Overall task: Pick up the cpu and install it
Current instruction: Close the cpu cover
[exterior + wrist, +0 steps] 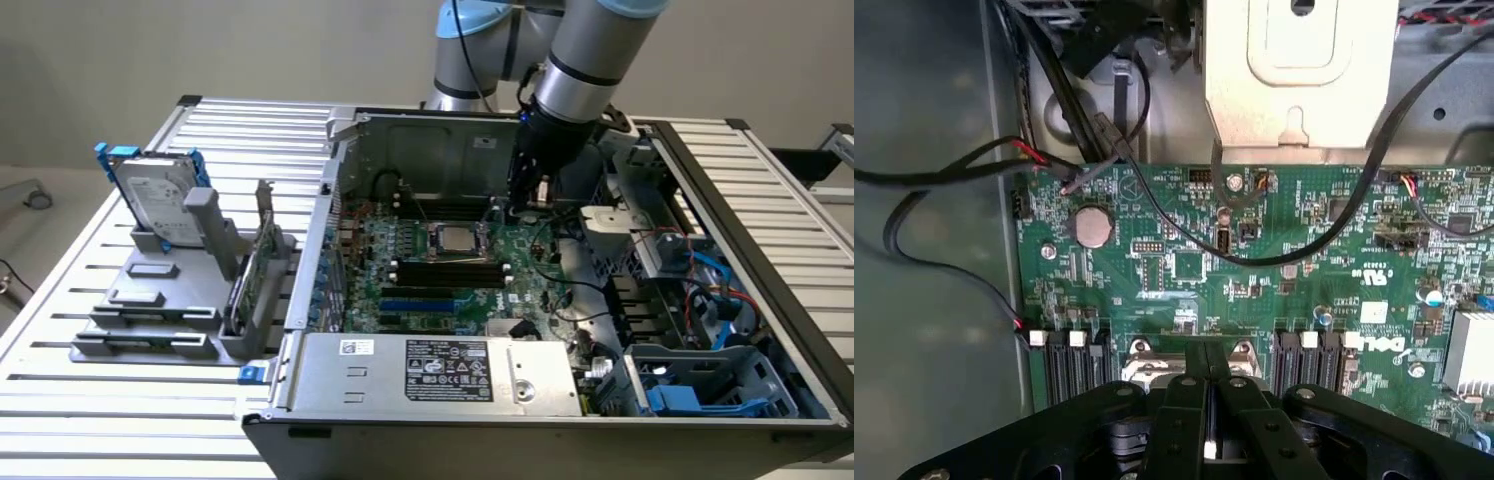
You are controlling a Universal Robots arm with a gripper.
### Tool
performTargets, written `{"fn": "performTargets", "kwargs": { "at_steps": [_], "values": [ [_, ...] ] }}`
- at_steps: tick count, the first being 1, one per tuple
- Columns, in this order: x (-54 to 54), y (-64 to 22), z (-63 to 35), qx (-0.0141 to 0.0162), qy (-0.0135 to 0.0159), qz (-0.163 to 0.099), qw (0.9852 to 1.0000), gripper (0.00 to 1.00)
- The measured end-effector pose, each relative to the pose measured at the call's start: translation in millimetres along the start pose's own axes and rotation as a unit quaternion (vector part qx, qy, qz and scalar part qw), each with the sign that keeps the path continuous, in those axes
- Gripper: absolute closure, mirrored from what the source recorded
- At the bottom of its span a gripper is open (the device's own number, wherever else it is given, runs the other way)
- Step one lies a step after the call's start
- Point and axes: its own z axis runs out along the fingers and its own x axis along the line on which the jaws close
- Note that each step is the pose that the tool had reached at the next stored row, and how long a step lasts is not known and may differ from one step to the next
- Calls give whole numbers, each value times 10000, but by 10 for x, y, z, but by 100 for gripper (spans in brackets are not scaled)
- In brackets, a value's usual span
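cpu (454, 239) apparently seated on motherboard (523, 286); case (434, 150) on slatted table (80, 400), plain wall (267, 50).

Arm (587, 45): smooth silver-grey tube sections, pale blue joint housings, several black ring bands. A black cable (455, 40) lies along the rear section. Gripper (1206, 355): matt black, jaws built from flat linked bars with round pivot bolts.

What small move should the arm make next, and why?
Probably open the black gripper: its fingers are shut on nothing, while the small square silver-grey cpu lies on the green motherboard, to the exterior view's left of the gripper.
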Motion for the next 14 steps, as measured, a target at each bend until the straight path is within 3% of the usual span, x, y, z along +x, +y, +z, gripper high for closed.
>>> {"fn": "performTargets", "kwargs": {
  "at_steps": [6,14],
  "values": [
    [-16,-82,15,137,-27,8,9999,89],
    [-45,-202,49,326,-41,16,9995,89]
  ]
}}
